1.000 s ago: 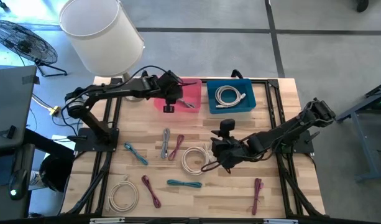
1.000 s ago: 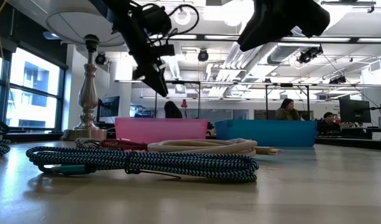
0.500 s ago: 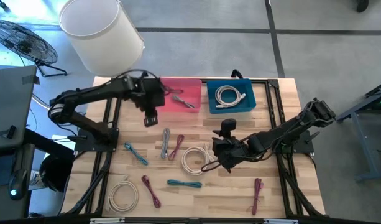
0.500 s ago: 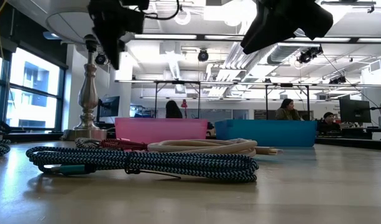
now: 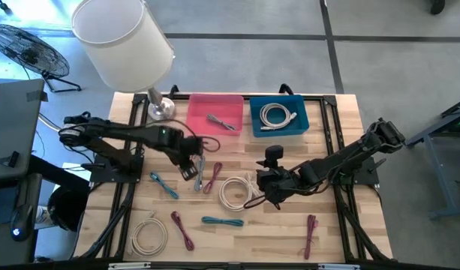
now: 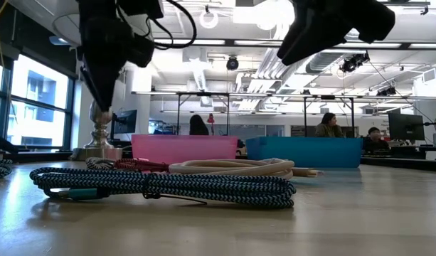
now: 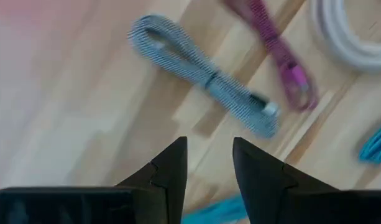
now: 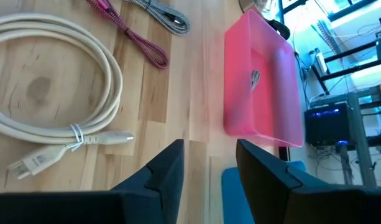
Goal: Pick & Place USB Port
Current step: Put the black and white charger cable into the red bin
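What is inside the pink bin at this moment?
The pink bin holds one grey braided cable, lying near its middle. No arm covers the bin from above, so the rest of its floor shows bare. The right wrist view shows the same cable.

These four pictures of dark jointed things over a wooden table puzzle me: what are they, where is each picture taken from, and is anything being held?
They are two robot arms, each ending in a two-finger gripper. One picture looks straight down, one looks level across the tabletop, and two come from cameras on the wrists. On the pale wooden table lie bundled cables: a grey braided cable, a magenta cable, a cream coiled cable and others. At the back stand a pink plastic bin and a blue plastic bin, each with a cable inside. The left gripper hangs beside the grey cable, fingers open and empty. The right gripper waits near the cream coil, also open and empty.
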Action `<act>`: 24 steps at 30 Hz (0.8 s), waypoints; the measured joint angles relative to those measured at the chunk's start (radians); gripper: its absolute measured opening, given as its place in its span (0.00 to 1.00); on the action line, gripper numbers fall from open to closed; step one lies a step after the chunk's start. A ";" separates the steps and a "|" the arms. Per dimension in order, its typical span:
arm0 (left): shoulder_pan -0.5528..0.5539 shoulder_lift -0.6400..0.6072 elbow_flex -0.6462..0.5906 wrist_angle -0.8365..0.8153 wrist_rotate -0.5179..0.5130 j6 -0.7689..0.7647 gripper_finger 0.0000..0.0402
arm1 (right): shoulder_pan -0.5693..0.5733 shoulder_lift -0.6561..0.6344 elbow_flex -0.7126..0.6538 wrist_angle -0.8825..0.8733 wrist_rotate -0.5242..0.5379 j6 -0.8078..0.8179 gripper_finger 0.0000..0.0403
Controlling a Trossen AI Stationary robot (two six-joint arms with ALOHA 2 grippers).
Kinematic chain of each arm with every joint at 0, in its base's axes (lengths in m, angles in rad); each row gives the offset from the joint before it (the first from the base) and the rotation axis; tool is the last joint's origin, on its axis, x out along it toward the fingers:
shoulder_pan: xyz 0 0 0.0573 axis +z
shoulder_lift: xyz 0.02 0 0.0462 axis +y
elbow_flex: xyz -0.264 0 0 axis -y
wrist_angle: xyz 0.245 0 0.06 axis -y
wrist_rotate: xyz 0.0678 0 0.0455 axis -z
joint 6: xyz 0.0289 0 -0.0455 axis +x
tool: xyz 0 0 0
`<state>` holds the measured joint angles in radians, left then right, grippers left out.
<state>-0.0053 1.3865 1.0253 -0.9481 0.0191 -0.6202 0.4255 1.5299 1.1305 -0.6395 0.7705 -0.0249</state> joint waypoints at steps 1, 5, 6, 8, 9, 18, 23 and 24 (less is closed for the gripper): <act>-0.012 0.000 -0.021 0.042 0.000 -0.031 0.32 | 0.000 0.000 0.000 0.000 0.000 -0.007 0.34; -0.045 0.021 -0.088 0.182 -0.007 -0.151 0.32 | 0.000 0.000 0.000 0.000 -0.004 -0.026 0.34; -0.051 0.029 -0.094 0.187 -0.007 -0.176 0.32 | 0.000 0.000 0.000 0.000 -0.012 -0.027 0.34; -0.058 0.054 -0.094 0.198 -0.008 -0.206 0.32 | 0.000 0.000 0.000 0.001 -0.041 -0.027 0.34; -0.061 0.067 -0.094 0.195 -0.008 -0.218 0.32 | 0.000 0.000 0.000 0.000 -0.057 -0.025 0.34; -0.060 0.154 -0.089 0.206 -0.014 -0.267 0.32 | 0.000 0.000 0.000 0.000 -0.179 0.027 0.34; -0.060 0.163 -0.089 0.223 -0.025 -0.274 0.32 | 0.000 0.000 0.000 0.006 -0.179 0.028 0.34; -0.060 0.168 -0.087 0.231 -0.026 -0.275 0.32 | 0.000 0.000 0.000 0.005 -0.179 0.028 0.34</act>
<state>-0.0654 1.5540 0.9378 -0.7176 -0.0070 -0.8955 0.4259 1.5299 1.1302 -0.6342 0.5914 0.0031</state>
